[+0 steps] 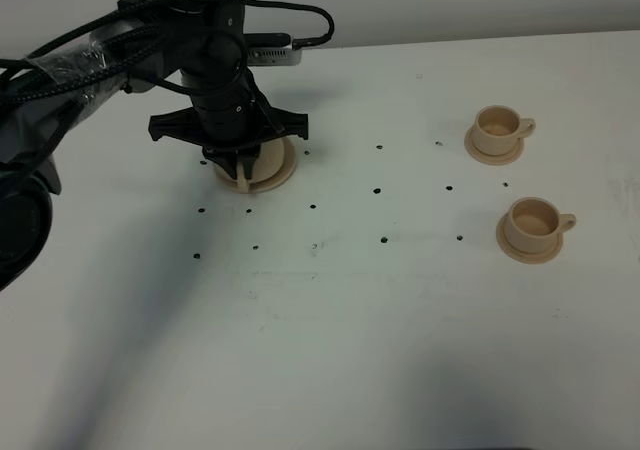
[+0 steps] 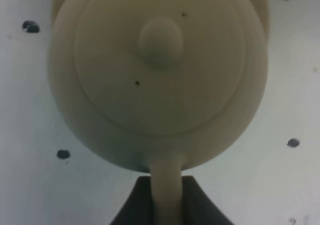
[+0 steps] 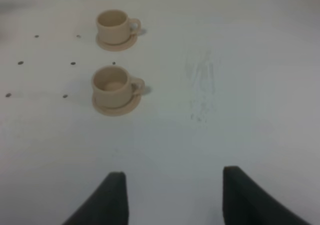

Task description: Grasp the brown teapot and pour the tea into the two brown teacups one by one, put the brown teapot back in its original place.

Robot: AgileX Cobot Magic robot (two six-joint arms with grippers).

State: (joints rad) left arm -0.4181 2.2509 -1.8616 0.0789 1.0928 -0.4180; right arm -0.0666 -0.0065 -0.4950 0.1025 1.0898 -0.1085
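- though the arm (image 1: 215, 65) hid this from above, the left hand (image 2: 167, 207) pinched the brown teapot (image 2: 160, 75) by its handle (image 2: 166, 182).
- only its own wrist view caught the right hand (image 3: 174, 197), wide, empty.

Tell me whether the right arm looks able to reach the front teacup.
Probably yes: the right gripper is open, and only bare table lies between it and the front teacup.

A robotics lab bench, by the look of it — a bare white tabletop (image 1: 330, 350) dotted with small black marks (image 1: 383, 239), backed by a plain pale wall (image 1: 480, 0). At the upper left of the frame, a black jointed robot arm (image 1: 215, 60) trails taped cable bundles (image 1: 70, 65).
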